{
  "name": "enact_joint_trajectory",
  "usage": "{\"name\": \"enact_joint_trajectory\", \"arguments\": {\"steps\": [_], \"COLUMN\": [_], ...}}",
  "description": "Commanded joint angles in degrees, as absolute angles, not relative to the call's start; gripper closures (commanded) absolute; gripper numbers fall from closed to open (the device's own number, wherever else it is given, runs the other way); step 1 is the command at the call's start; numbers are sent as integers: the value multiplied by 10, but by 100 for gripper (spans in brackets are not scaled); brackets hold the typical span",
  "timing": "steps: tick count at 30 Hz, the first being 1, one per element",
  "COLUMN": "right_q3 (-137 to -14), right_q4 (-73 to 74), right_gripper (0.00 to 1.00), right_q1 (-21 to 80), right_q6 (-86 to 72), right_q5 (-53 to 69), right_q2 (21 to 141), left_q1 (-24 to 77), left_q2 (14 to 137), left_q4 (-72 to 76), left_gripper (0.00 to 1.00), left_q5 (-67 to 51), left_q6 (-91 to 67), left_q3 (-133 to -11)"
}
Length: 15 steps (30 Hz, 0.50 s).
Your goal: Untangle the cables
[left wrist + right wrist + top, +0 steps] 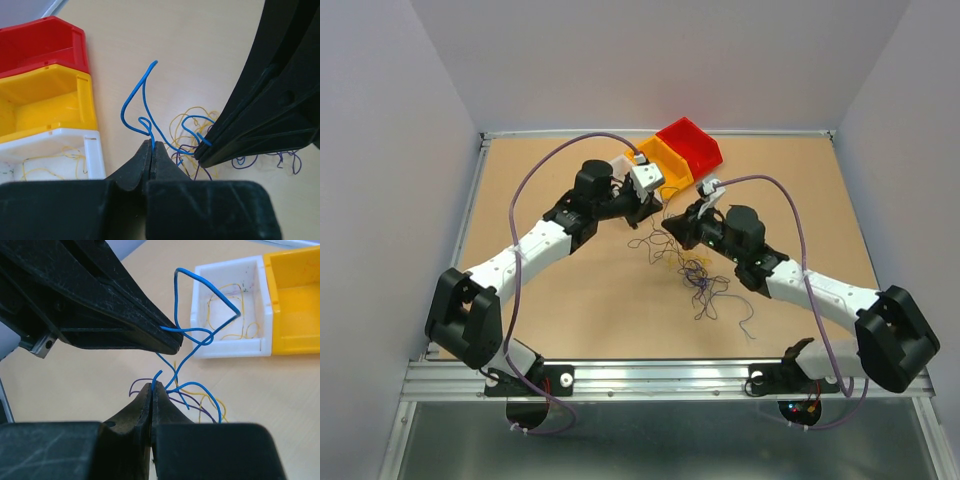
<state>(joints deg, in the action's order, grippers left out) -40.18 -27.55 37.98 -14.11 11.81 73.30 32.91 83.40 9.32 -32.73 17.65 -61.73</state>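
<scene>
Brown tabletop (570,300), pale walls around. Nearest you, the cables (698,285) lie in a loose tangle mid-table, with strands trailing toward the near edge. Just beyond, your left claw (152,145) is clamped on a blue cable (134,95) that rises away toward the far side. Your right claw (151,386) also pinches blue cable, and the tips face each other. Farthest: white bin (227,263), yellow bin (300,315), red bin (40,40).

A: The red bin (40,42), yellow bin (50,95) and white bin (92,155)?
B: Glossy, smooth plastic.
A: The counter (200,50)?
B: Matt tan board. Left claw (151,145) and right claw (151,386) are matt black plastic, finely scratched; cables (695,272) look smooth, shiny-sheathed.
</scene>
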Motion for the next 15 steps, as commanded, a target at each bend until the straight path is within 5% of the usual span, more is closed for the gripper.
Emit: {"name": "enact_joint_trajectory", "arguments": {"steps": [1,15], "right_q3": [-392,-337], "right_q4": [-365,-581], "right_gripper": [98,87], "right_q1": [382,382], "right_q6": [-120,-131], "right_q5": [149,127], "right_q2": [759,836], "left_q1": [327,327], "left_q2": [819,837], "left_q4": [84,85], "left_gripper": [100,100], "left_q5": [-362,-380], "left_q6": [139,105], "left_q3": [-657,-665]}}
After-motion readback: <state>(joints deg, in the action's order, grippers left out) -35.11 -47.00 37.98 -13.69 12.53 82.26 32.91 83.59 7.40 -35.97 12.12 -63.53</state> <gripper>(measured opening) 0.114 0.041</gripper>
